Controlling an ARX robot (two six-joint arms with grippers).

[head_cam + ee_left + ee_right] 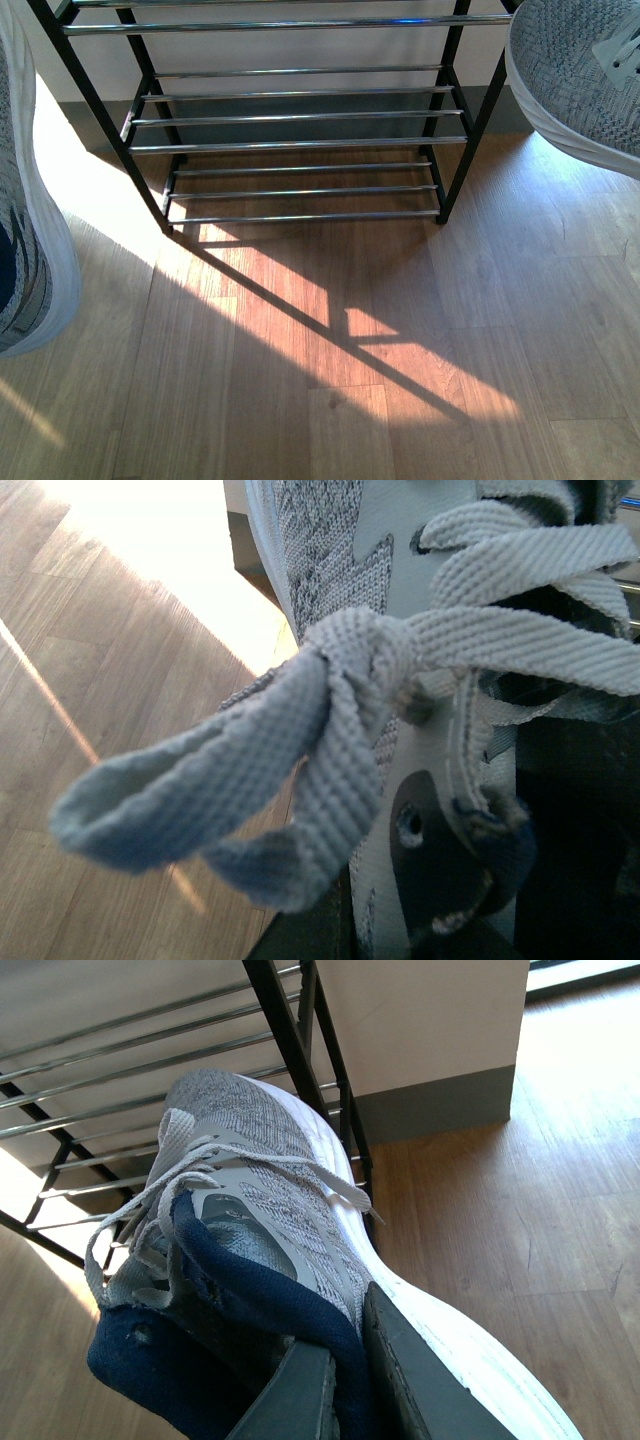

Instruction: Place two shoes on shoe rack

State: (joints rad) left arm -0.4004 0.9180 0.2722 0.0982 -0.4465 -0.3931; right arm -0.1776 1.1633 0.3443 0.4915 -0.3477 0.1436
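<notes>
Sunlit wooden floor stretching open in front of shoe rack, pale wall showing behind it. Left shoe hanging left of rack and right shoe right of it, both running off frame. Right gripper pinching right shoe's navy collar. Left gripper's grip: cannot tell, laces filling its view.

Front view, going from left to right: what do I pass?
first shoe at the left edge → rack in the middle → second shoe at the upper right
</notes>
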